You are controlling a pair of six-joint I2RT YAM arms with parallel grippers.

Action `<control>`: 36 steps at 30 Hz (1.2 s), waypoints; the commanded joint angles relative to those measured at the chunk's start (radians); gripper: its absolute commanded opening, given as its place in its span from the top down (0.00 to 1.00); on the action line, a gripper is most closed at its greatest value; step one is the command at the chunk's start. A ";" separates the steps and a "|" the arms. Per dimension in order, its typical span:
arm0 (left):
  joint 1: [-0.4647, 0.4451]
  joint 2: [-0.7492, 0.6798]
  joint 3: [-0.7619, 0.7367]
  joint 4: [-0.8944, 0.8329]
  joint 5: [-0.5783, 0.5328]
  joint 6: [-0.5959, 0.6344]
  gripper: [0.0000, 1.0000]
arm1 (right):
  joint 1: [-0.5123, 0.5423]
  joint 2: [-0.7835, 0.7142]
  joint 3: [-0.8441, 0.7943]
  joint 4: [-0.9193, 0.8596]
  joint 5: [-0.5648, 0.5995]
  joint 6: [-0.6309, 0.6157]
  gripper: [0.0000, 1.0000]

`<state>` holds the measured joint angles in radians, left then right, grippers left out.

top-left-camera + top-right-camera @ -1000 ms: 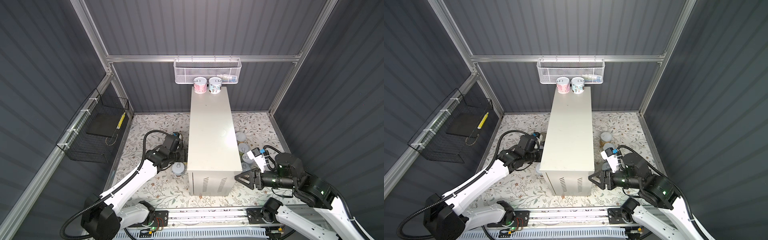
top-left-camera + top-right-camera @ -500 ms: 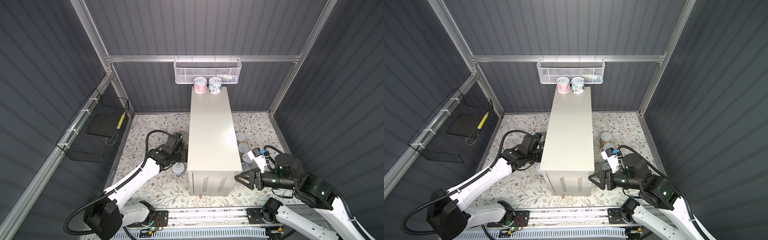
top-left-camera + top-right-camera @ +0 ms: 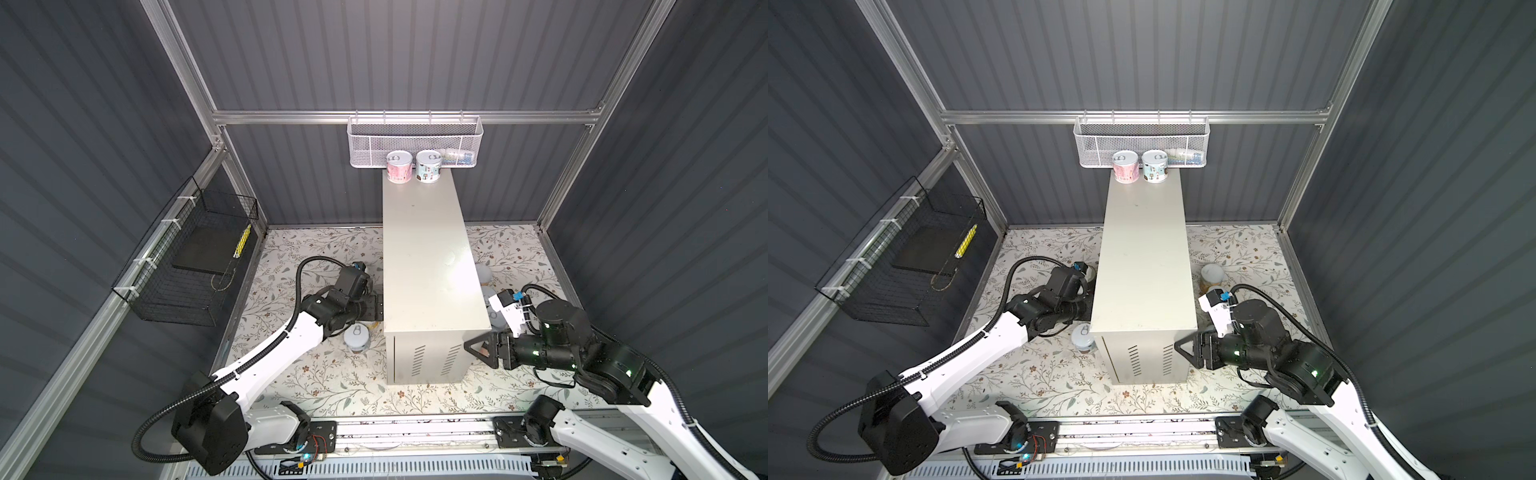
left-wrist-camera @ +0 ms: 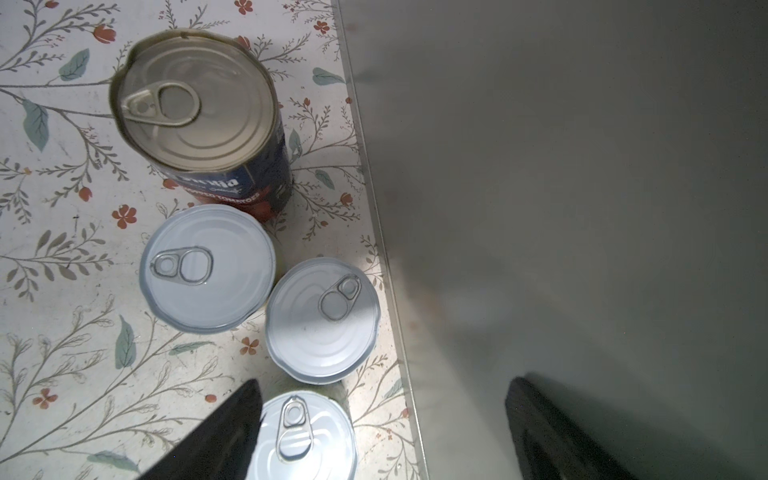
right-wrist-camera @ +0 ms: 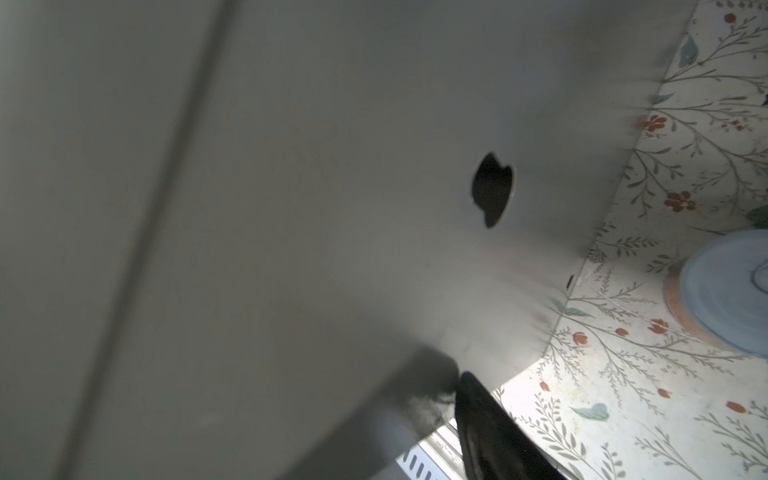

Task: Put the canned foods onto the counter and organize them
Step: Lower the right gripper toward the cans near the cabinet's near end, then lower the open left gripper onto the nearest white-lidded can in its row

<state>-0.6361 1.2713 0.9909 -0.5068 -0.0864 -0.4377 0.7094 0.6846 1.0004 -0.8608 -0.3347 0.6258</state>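
Observation:
The counter (image 3: 428, 266) is the cream cabinet in the middle; a pink can (image 3: 400, 166) and a pale blue can (image 3: 428, 165) stand at its far end. My left gripper (image 4: 382, 432) is open, low beside the counter's left wall. One silver-lidded can (image 4: 303, 436) lies just inside one of its fingers (image 4: 224, 436). Beyond it stand two more small cans (image 4: 323, 318) (image 4: 208, 268) and the tall dark-blue tomato can (image 4: 199, 120). My right gripper (image 3: 478, 347) sits against the counter's near right corner. Only one of its fingers shows, so its state is unclear.
Another can (image 3: 356, 334) stands on the floral floor near the counter's front left. More cans (image 3: 483, 274) sit along its right wall, one with an orange label (image 5: 727, 291). A white mesh basket (image 3: 415, 137) hangs on the back rail, a black wire basket (image 3: 187, 266) on the left wall.
My left arm has edged a little closer to the counter's left wall. My right gripper has shifted slightly toward the counter's near corner. The two cans on the counter have shifted slightly back with it.

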 commanded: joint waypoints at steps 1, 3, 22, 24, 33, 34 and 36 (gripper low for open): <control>-0.016 0.014 0.042 0.039 0.028 0.021 0.07 | -0.019 0.044 -0.009 0.130 0.070 0.014 0.34; -0.016 0.018 0.046 0.036 0.024 0.025 0.06 | -0.019 0.051 -0.016 0.145 0.057 0.018 0.34; -0.016 -0.047 0.078 -0.081 -0.171 0.058 0.00 | -0.018 -0.005 0.030 0.039 0.100 -0.012 0.27; -0.015 -0.061 0.090 -0.120 -0.202 0.082 0.01 | -0.019 -0.033 0.047 -0.013 0.120 -0.022 0.26; -0.014 -0.137 0.085 -0.231 -0.312 0.082 0.00 | -0.020 -0.151 0.066 -0.179 0.317 0.066 0.01; -0.014 -0.139 0.083 -0.238 -0.310 0.070 0.01 | -0.019 -0.163 0.062 -0.187 0.340 0.084 0.01; -0.013 -0.119 0.101 -0.308 -0.301 0.036 0.01 | -0.019 -0.187 0.052 -0.217 0.425 0.136 0.01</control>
<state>-0.6472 1.1481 1.0767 -0.7097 -0.3614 -0.3687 0.6933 0.5251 1.0527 -0.9989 -0.0525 0.6884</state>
